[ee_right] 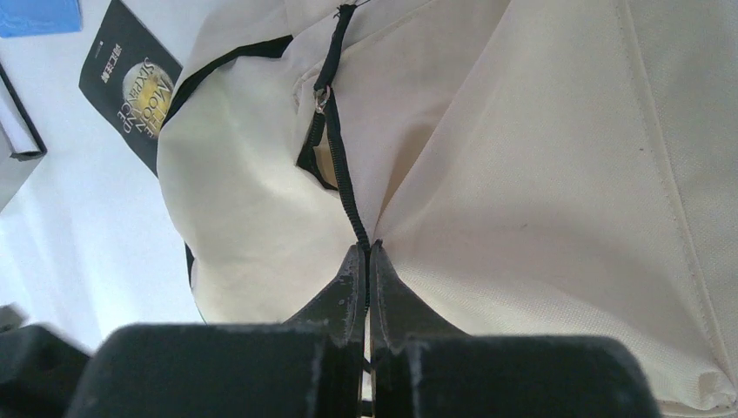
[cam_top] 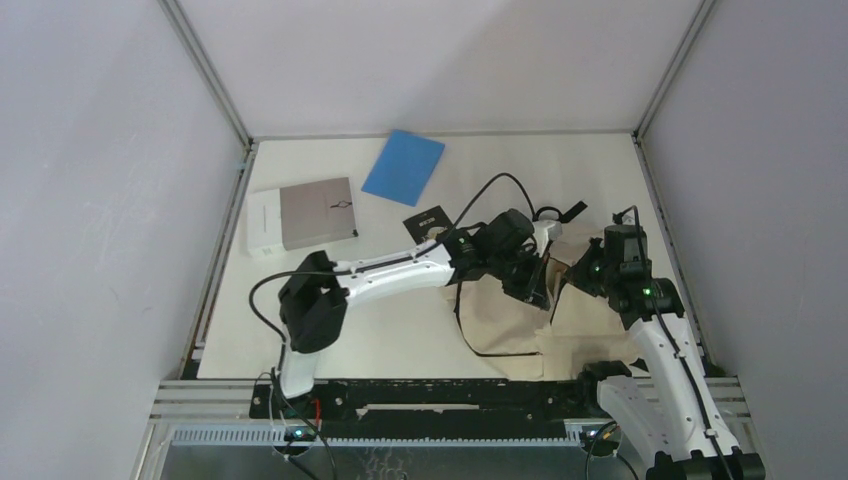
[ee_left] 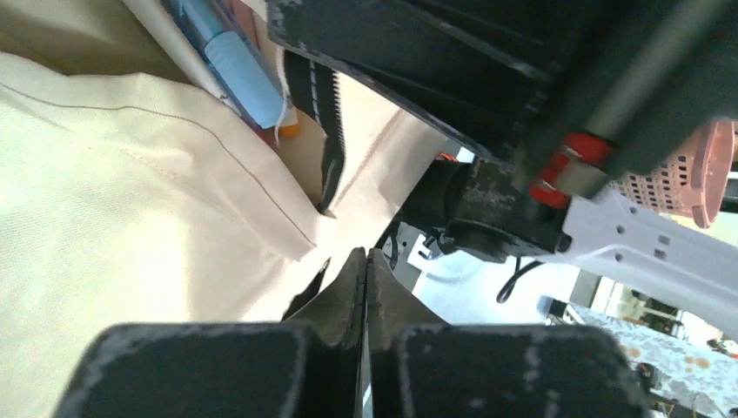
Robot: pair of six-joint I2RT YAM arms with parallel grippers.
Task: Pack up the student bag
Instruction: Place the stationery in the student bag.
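Cream student bag lay at table's near right corner. Closed right gripper pinched bag's black zipper line. Fingers of left gripper were pressed together at bag's opening; any grip unclear.

The student bag is shown in cream fabric, crossed by a black zipper. On the white tabletop, a blue notebook is seen by the far edge, a grey-and-white box by the left edge.
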